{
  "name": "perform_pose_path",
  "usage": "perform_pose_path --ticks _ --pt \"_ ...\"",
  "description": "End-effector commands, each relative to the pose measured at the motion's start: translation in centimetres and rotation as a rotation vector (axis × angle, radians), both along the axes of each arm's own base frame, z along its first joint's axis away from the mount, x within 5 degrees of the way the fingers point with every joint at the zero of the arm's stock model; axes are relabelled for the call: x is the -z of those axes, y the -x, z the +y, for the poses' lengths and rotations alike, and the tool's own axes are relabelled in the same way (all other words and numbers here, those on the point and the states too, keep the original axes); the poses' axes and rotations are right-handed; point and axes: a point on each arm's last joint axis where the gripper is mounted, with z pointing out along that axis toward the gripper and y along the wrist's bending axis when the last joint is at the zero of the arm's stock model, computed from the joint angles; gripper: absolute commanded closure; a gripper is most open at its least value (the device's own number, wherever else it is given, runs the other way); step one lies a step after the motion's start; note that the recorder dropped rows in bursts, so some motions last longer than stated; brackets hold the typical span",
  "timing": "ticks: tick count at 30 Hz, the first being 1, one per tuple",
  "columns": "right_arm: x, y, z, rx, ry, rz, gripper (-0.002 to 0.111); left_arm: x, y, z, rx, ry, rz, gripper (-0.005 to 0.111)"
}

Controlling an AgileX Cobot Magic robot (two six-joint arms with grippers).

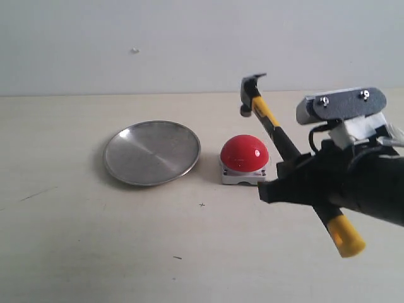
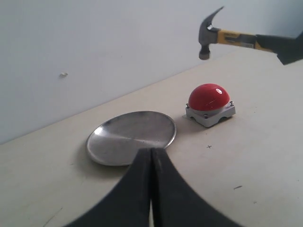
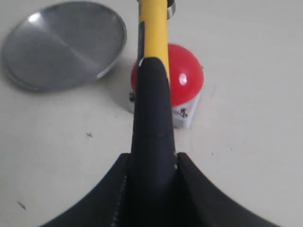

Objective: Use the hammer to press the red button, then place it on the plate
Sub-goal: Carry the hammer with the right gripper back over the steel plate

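Right gripper (image 1: 289, 177), jaws clamped on the hammer (image 1: 278, 131) handle, holds its head above the red button (image 1: 244, 153) at the middle of the table (image 1: 95, 240), beside the plate (image 1: 151, 153). The left gripper (image 2: 151, 163) jaws are closed and empty. Risk: the head may glance off the glossy dome, twisting the handle.

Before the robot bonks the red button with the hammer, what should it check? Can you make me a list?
1. Grip: the right gripper is shut on the black handle of the hammer. Ok.
2. Aim: the hammer head hangs above the red button, not touching it. Ok.
3. Button top: nothing lies on the dome. Ok.
4. Landing spot: the plate is empty, beside the button and apart from it. Ok.
5. Other arm: the left gripper is shut, holding nothing, back from the plate and button. Ok.
6. Button already pressed once? Cannot tell.
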Motion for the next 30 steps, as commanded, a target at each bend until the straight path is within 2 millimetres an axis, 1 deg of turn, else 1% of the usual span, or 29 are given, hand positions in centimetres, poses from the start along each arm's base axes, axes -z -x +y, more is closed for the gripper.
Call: perform_pose_path --ticks 1,3,4,7,10,14,15,16,18,23,27,30 --pt "-3.6 -1.4 1.0 -0.024 -0.053 -0.116 0.108 0.1 0.1 0.0 0.002 0.005 0.001 0.107" --pt "-4.0 -1.8 1.3 -0.025 -0.062 -0.123 0.108 0.1 0.1 0.0 0.002 0.005 0.001 0.107" --pt "-3.8 -2.0 1.3 -0.02 -0.061 -0.117 0.108 0.1 0.1 0.0 0.002 0.005 0.001 0.107" --pt "-2.6 -2.5 1.4 0.011 -0.043 -0.078 0.108 0.1 0.1 0.0 0.002 0.005 0.001 0.107" --pt "-0.2 -3.2 1.7 0.046 -0.009 0.004 0.108 0.1 0.1 0.0 0.002 0.005 0.001 0.107" --pt "4.8 -4.1 2.6 0.116 -0.021 0.202 0.108 0.1 0.1 0.0 0.002 0.005 0.001 0.107" --pt "5.7 -4.2 2.9 0.108 -0.024 0.239 0.108 0.1 0.1 0.0 0.002 0.005 0.001 0.107" --pt "5.9 -4.3 3.0 0.105 -0.029 0.249 0.108 0.1 0.1 0.0 0.002 0.005 0.001 0.107" --pt "5.3 -4.5 3.3 0.098 -0.049 0.234 0.108 0.1 0.1 0.0 0.002 0.005 0.001 0.107" --pt "1.4 -4.7 3.5 0.072 -0.128 0.124 0.108 0.1 0.1 0.0 0.002 0.005 0.001 0.107" --pt "-1.9 -4.4 4.0 -0.019 -0.182 0.037 0.108 0.1 0.1 0.0 0.002 0.005 0.001 0.107" --pt "-3.6 -4.4 5.0 -0.099 -0.254 0.031 0.108 0.1 0.1 0.0 0.002 0.005 0.001 0.107"
